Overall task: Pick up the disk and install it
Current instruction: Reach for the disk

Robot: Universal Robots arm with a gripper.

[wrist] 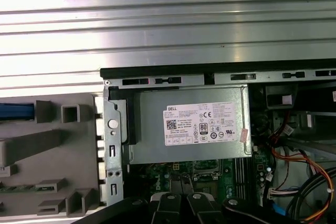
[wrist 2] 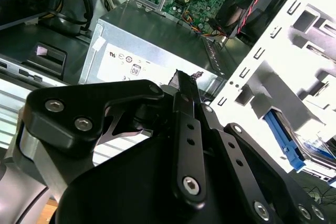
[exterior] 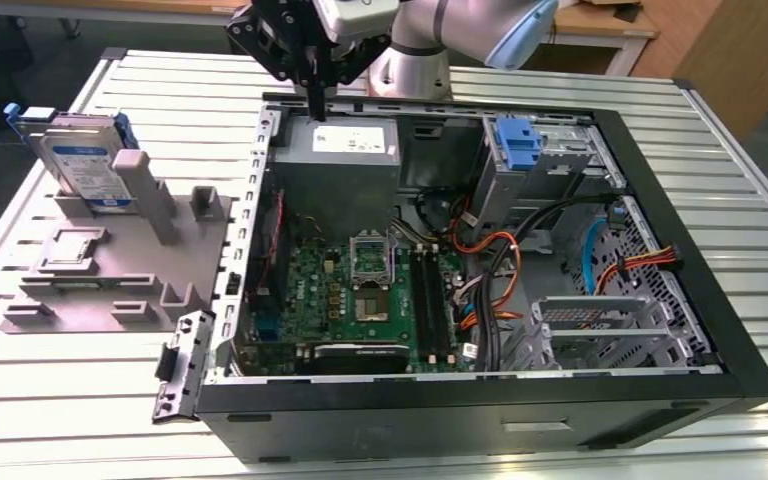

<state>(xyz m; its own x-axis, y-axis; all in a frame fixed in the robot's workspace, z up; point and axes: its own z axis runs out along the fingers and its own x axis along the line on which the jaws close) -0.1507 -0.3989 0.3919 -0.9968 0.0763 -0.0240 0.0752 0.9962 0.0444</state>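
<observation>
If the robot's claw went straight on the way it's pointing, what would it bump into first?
Most likely the grey power supply box inside the open computer case: the gripper points down just above its labelled top, though depth is hard to judge. The disk stands well aside.

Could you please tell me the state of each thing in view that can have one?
Disk: standing upright in the grey stand, not yet picked up.
Pincer: shut, empty, hanging over the power supply.
Case: lying on its side, open, side panel off.
Blue bracket: sitting in the case's drive bay.
</observation>
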